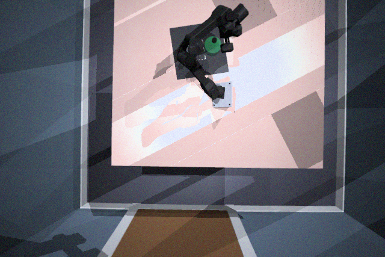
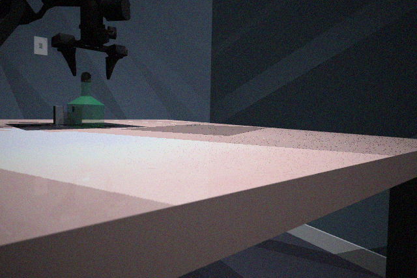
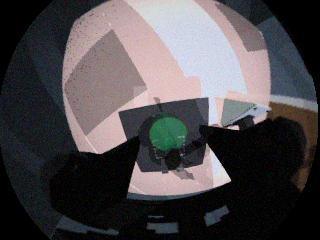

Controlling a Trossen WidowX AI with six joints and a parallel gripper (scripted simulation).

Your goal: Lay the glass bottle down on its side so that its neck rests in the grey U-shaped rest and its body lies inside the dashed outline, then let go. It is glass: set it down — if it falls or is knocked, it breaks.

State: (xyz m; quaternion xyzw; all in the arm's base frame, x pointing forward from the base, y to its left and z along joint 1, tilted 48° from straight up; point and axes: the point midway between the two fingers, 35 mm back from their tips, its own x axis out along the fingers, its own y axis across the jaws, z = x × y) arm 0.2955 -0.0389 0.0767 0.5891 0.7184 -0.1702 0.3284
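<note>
One bottle (image 1: 212,45) (image 2: 86,111) (image 3: 168,133) — green, glassy, round-bodied

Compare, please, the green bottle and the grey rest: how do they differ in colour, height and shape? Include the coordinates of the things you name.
The green bottle (image 1: 209,48) (image 2: 85,113) (image 3: 168,131) is see-through green; the grey rest (image 2: 58,114) looks solid grey. The bottle stands taller, while the rest is low. The bottle narrows from a wide body to a neck; the rest shows a straight upright side. Both are on the dark mat (image 1: 183,72) (image 2: 33,127) (image 3: 131,119).

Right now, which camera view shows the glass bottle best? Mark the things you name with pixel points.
The exterior view: the glass bottle (image 1: 210,48) (image 2: 86,111) (image 3: 168,131) stands upright there, with cap, neck, shoulder and body all in profile. The top view shows a green disc with the dark cap; the wrist view, a green disc between the fingers.
</note>
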